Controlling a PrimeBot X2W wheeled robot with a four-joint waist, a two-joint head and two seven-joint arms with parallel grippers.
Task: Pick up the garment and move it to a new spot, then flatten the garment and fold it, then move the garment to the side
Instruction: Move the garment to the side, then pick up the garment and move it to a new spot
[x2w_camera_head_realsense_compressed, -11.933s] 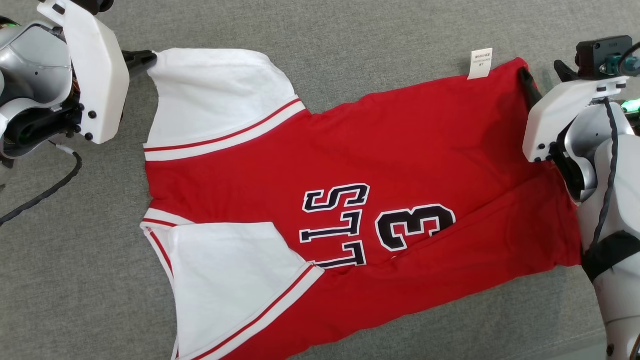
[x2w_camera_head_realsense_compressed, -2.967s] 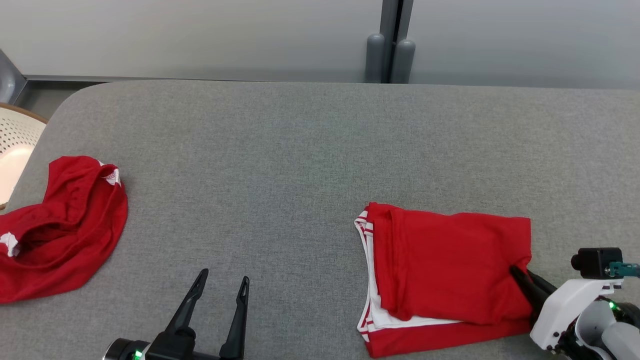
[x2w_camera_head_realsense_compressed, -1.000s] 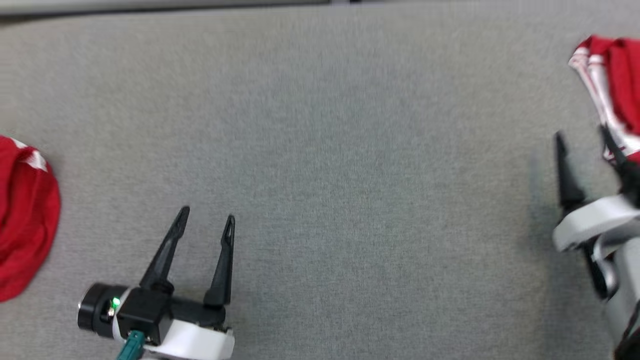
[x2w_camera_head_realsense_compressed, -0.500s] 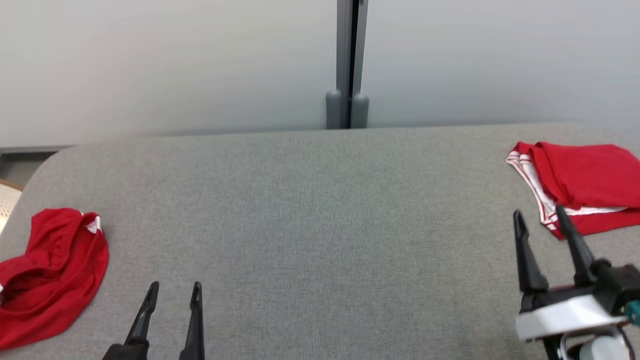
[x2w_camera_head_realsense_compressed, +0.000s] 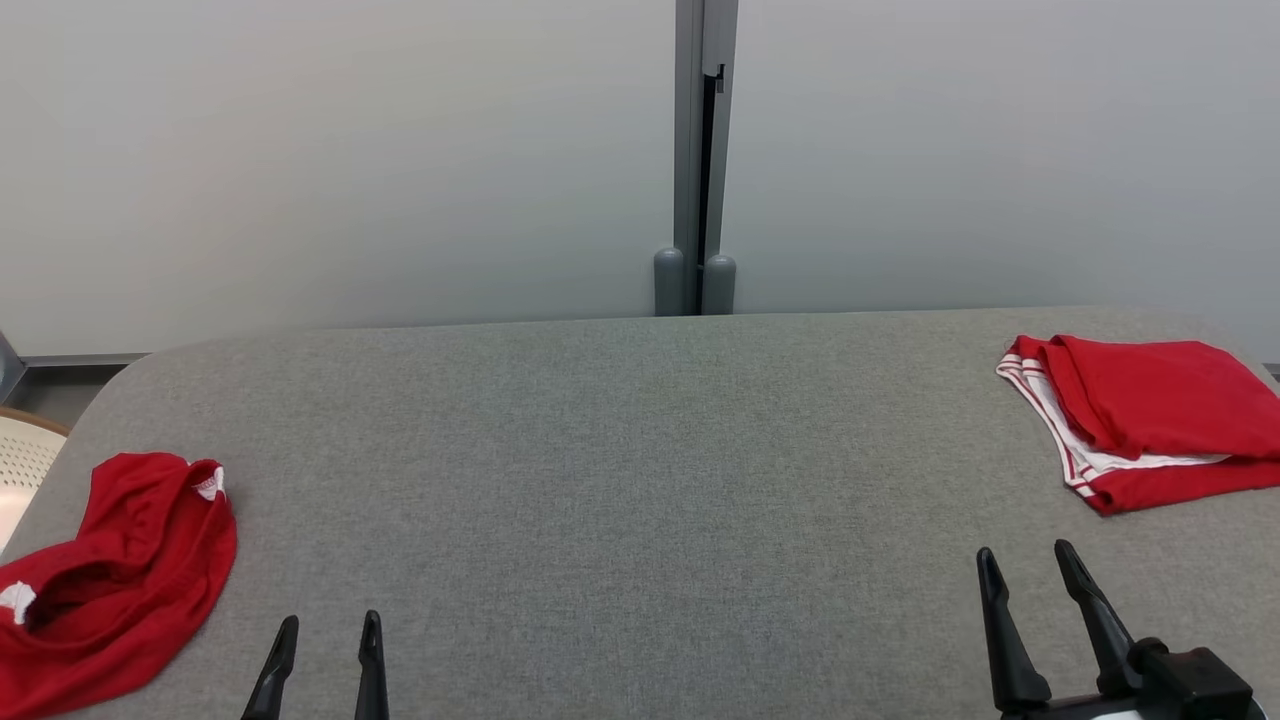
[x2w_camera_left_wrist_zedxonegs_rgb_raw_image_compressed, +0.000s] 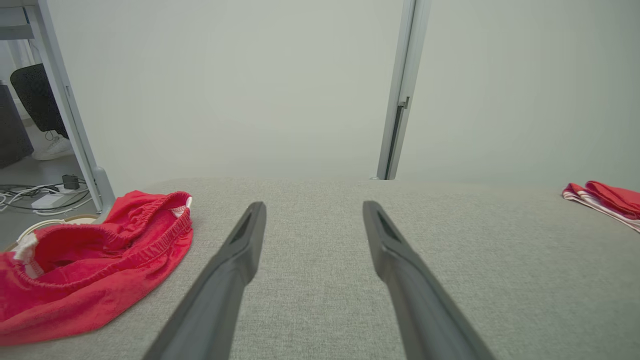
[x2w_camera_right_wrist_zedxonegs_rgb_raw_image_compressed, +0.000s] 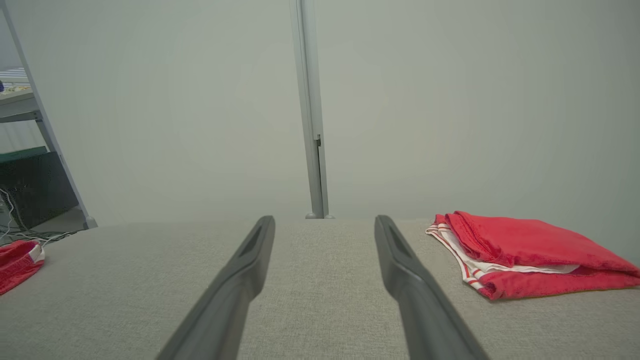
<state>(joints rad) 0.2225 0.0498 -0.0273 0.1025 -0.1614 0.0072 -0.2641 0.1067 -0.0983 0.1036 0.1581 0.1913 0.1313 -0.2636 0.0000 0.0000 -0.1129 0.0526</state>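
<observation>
1. Head view: folded garment (x2w_camera_head_realsense_compressed: 1150, 415), red with white striped edges, lay on the grey bench (x2w_camera_head_realsense_compressed: 620, 480) near its far right corner. Your left claw (x2w_camera_head_realsense_compressed: 331, 620) rose at the lower left and your right claw (x2w_camera_head_realsense_compressed: 1024, 549) at the lower right. Both were spread and empty, and both were well apart from the folded garment. A crumpled red cloth (x2w_camera_head_realsense_compressed: 110, 570) sat at the bench's left edge.
2. Left wrist view: you saw the left claw's fingers (x2w_camera_left_wrist_zedxonegs_rgb_raw_image_compressed: 235, 260) spread over bare bench. The crumpled red cloth lay near on their left, and the folded garment was far off at the right edge.
3. Right wrist view: the right claw's fingers (x2w_camera_right_wrist_zedxonegs_rgb_raw_image_compressed: 400, 270) stood spread, touching nothing. The folded garment lay to their right, apart from them, and the crumpled red cloth was at the far left.
</observation>
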